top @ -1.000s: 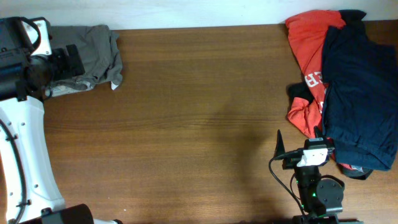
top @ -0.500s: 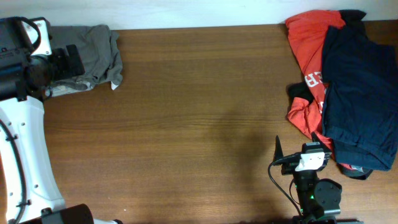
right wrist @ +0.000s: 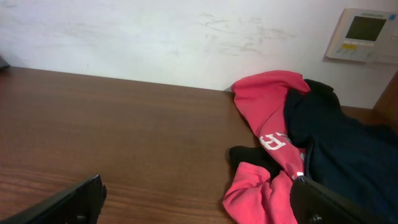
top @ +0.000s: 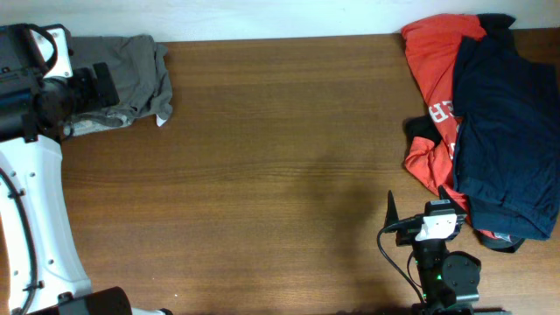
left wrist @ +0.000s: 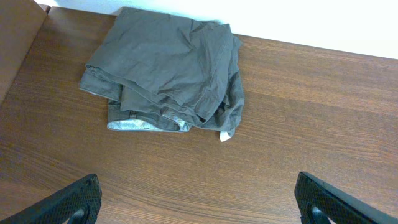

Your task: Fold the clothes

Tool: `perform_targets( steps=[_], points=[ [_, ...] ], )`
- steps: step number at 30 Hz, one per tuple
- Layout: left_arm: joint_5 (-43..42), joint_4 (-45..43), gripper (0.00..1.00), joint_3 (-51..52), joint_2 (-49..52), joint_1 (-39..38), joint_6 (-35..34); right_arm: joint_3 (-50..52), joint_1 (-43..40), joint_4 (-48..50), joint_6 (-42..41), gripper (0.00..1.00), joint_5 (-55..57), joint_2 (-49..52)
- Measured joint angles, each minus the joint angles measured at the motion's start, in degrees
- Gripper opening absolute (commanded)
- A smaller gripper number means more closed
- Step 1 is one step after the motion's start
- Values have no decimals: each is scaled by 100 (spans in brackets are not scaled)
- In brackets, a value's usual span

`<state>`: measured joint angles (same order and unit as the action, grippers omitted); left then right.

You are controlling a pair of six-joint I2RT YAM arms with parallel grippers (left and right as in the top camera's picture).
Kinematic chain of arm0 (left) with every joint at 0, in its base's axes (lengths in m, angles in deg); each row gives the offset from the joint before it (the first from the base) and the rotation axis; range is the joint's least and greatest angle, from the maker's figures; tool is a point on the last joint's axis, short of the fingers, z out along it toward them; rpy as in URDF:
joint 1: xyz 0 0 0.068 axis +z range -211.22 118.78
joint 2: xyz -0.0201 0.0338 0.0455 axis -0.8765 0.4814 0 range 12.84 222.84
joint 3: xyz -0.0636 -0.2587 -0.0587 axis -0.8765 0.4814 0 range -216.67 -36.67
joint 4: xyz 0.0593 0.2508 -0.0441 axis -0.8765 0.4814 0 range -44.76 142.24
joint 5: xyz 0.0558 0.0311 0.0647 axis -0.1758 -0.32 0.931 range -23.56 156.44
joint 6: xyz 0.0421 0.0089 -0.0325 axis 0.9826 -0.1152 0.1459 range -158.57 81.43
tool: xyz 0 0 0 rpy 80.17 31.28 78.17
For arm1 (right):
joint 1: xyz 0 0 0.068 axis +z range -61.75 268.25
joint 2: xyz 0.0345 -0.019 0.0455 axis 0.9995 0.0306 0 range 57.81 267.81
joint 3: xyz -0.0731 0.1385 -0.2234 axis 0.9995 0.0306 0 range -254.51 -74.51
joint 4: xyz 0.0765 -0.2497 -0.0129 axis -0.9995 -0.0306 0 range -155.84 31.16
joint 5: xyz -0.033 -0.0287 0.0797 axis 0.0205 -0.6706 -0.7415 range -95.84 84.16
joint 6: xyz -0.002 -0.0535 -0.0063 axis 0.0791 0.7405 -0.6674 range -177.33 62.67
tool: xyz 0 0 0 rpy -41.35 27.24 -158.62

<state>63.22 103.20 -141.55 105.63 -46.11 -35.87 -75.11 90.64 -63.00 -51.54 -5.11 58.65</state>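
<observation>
At far-left back corner of the table, close to the wall, lie the shorts. They're a rough multi-layer bundle, wrinkled, w/ pale lining peeking out at the near edge and a white tag at the near-right corner. Left gripper hangs over the near side, fingers wide apart, holding nothing, clear of the cloth.

Fold looks loose, so my read is that the step in hand is tidying it or drawing it out for a cleaner fold. To do that well:
- Come down on the near-right corner.
- Pinch all layers together, not just the top one.
- Drag toward mid-table w/o lifting high, else the layers prob. slide apart.

Right gripper sits at the near-right edge, fingers apart too and empty. It is just beside the red tee and the navy garment; keep it off both, since neither is part of the job.
</observation>
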Motion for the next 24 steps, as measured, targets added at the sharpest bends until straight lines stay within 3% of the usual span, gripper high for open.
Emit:
perform_targets(
  steps=[18,24],
  points=[
    [-22,293,99,0,0,-2,0,0,0,0,0,99,0,0],
    [-531,-81,99,149,-92,-256,-20,0,0,0,2,99,-2,0]
  ],
)
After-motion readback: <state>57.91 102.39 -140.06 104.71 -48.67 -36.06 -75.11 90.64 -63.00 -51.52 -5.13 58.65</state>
